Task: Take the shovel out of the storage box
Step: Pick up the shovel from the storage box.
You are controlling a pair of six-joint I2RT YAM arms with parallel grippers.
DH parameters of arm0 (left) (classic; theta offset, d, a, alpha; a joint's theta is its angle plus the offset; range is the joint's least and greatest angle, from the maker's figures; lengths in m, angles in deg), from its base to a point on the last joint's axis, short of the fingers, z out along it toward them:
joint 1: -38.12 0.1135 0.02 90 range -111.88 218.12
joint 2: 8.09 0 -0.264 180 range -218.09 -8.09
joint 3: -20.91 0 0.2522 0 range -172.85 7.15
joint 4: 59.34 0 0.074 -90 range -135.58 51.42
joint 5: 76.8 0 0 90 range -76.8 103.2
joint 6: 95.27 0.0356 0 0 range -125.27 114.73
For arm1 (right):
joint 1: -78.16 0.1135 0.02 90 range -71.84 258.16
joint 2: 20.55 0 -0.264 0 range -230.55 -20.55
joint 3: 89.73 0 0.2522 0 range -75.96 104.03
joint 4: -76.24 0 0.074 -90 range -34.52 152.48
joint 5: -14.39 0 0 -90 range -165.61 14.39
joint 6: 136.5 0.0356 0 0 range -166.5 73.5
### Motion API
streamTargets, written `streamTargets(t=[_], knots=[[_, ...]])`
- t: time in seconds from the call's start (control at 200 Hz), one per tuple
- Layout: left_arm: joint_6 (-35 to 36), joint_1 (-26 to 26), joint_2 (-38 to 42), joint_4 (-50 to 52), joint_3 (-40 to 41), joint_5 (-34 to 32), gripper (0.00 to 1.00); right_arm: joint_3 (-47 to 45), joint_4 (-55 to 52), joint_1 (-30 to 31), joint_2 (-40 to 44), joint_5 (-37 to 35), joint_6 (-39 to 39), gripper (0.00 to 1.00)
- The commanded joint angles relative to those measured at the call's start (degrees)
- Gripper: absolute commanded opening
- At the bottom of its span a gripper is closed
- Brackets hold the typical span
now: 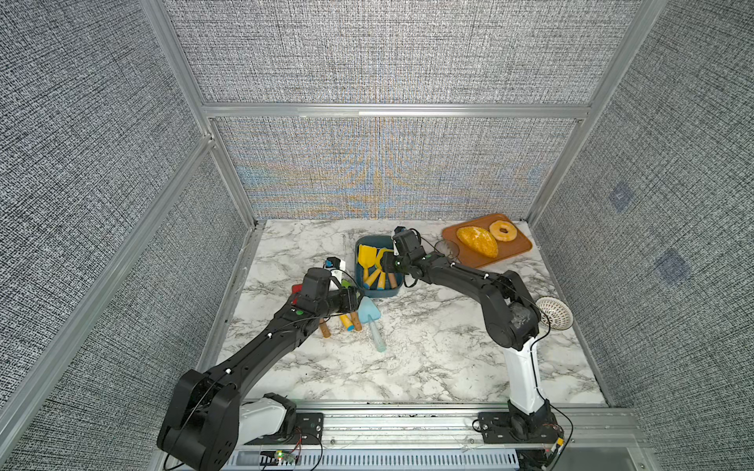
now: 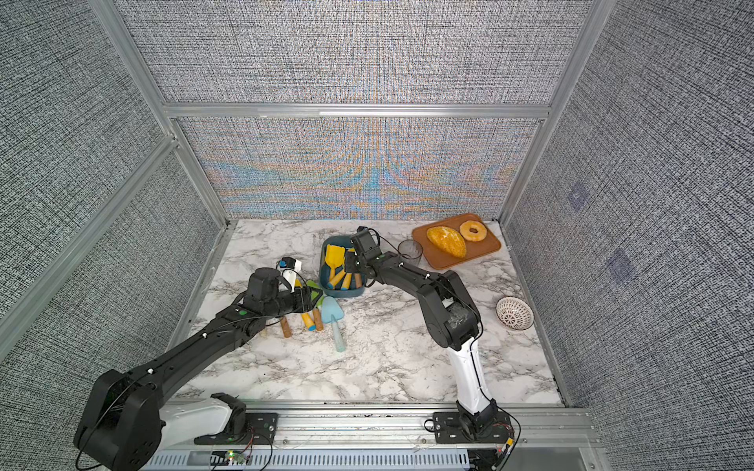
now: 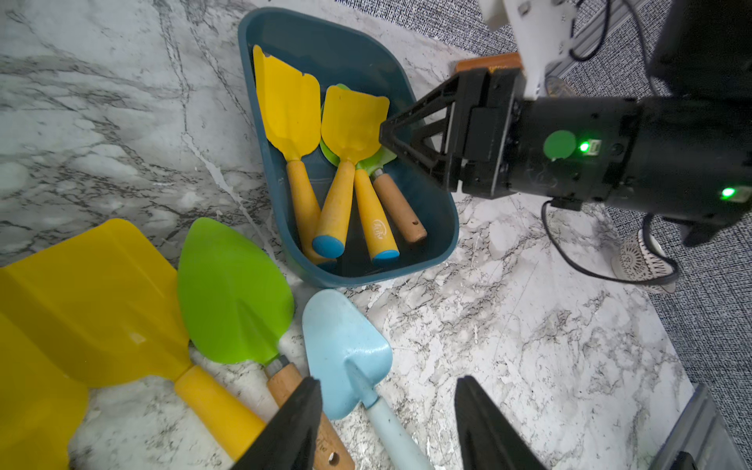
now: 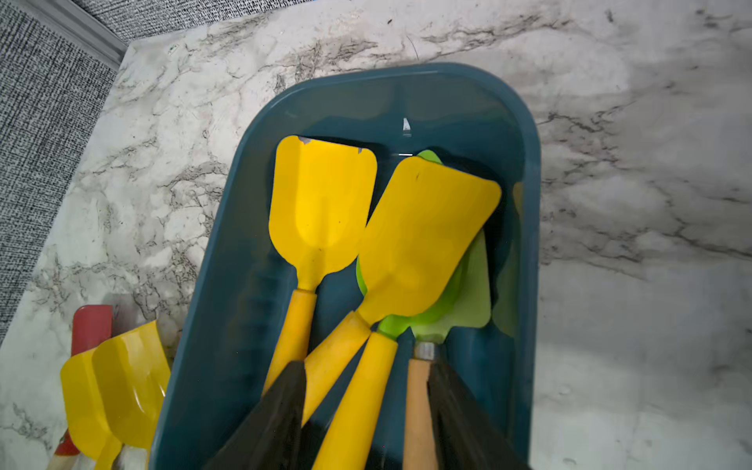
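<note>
Plenty lies around the storage box. Just near-left of it on the marble tabletop rest a loose yellow shovel, a loose green shovel and a pale blue shovel. The left gripper hangs close over the pale blue one, jaws released and holding nothing. Far right, an orange tray carries a bread loaf and a doughnut. A clear glass stands between tray and box, and a white pierced bowl sits by the right edge. The right gripper hovers over the box's right side, jaws spread and empty, straddling several handles from above. The box is dark teal with rounded corners and low walls, and four shovels lie inside it. The straight yellow shovel is on the left. The slanted yellow shovel lies on top of the blades of a green shovel with a yellow handle and a green shovel with a wooden handle, so those two are pinned underneath. The yellow handles end in blue caps. All four run along the box's long axis, near to far, with blades toward the far wall and handles toward the near end. Only the slanted one angles off, its handle reaching near-left across the straight one's handle.
</note>
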Motion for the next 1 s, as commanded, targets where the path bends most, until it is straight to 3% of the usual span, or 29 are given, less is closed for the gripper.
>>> streamTargets(t=[0.0, 0.15, 0.345, 0.616, 0.866, 0.996], knots=[[0.28, 0.05, 1.33, 1.49, -0.48, -3.23, 0.58, 1.59, -1.78, 0.83, -0.48, -2.13, 6.42, 0.50], [1.36, 0.05, 3.80, 4.65, -0.54, -6.67, 0.58, 4.56, -5.43, 0.90, -1.46, -5.44, 11.24, 0.41], [2.75, 0.03, 4.51, 6.97, -1.23, -8.82, 0.59, 13.62, -14.44, 1.69, -5.83, -9.30, 15.10, 0.42], [3.73, 0.03, 2.40, 7.03, -1.63, -6.83, 0.60, 23.63, -23.66, 1.80, -12.64, -12.92, 18.14, 0.43], [3.67, 0.10, 4.04, 6.92, -1.14, -7.05, 0.60, 23.09, -25.94, 1.89, -12.62, -18.06, 18.00, 0.45], [3.58, 0.06, 4.43, 6.94, -1.07, -6.90, 0.60, 21.11, -24.08, 1.08, -12.67, -16.19, 17.95, 0.44]])
